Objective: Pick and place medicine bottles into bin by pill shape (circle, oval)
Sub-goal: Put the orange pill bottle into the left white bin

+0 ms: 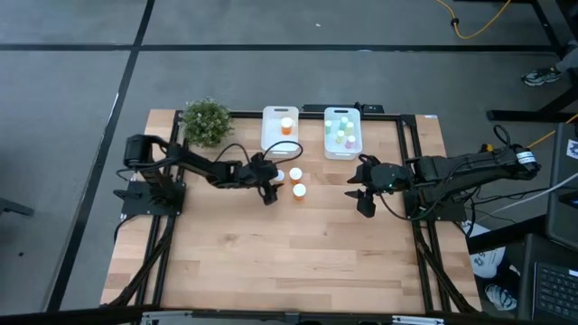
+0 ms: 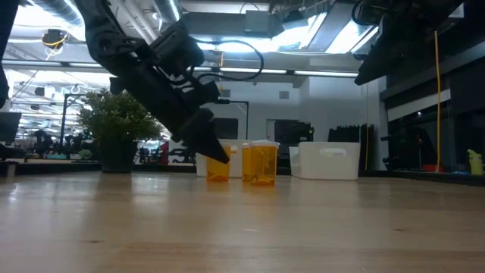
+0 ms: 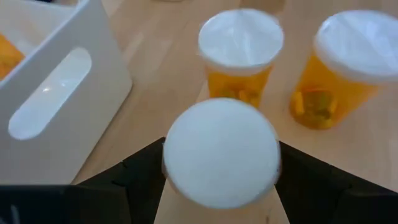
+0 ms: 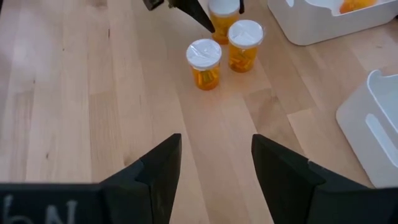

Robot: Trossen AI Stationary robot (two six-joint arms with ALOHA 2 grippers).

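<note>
Light: bright, even, from ceiling strips in the low view.
Glare: white bottle cap [image 3: 221,152] washed out.
Focus: left wrist view soft; nearest cap blurred.
Shadows: faint beneath the arms on the table [image 1: 298,253].

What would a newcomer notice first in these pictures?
The eye goes first to the left claw, with its fingers on either side of a white-capped orange bottle near the middle of the table. Two more orange bottles stand just beside it. Behind them, at the far edge, sit two white bins: the left bin holds one orange bottle, the right bin several pale ones.
</note>
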